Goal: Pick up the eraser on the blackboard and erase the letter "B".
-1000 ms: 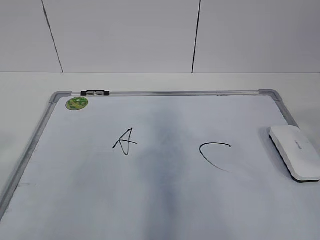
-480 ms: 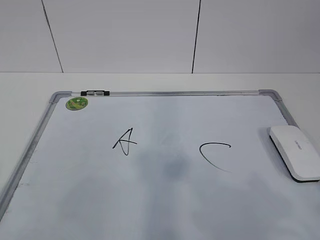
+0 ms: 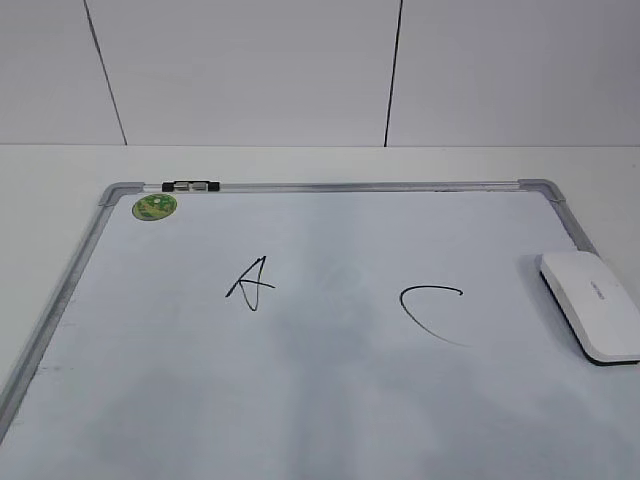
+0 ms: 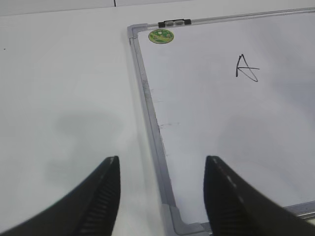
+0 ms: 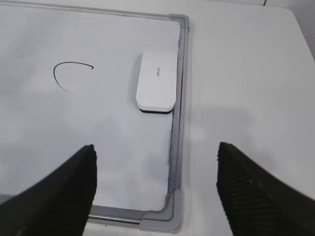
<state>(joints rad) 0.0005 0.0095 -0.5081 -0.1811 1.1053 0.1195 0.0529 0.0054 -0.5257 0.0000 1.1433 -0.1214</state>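
The smooth white oblong plastic eraser (image 3: 591, 305) lies flat by the right frame of the grey-framed white dry-erase blackboard (image 3: 330, 186). No "B" shows between the marker "A" (image 3: 250, 283) and "C" (image 3: 430, 309). The ribbed black left gripper (image 4: 161, 189) and right gripper (image 5: 155, 179) hover, both spread, empty.

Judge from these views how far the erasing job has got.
Done: no "B" shows between the "A" and "C" on the blackboard. In hand: nothing; the eraser lies by the right frame, both grippers open and empty. Left: apparently nothing.
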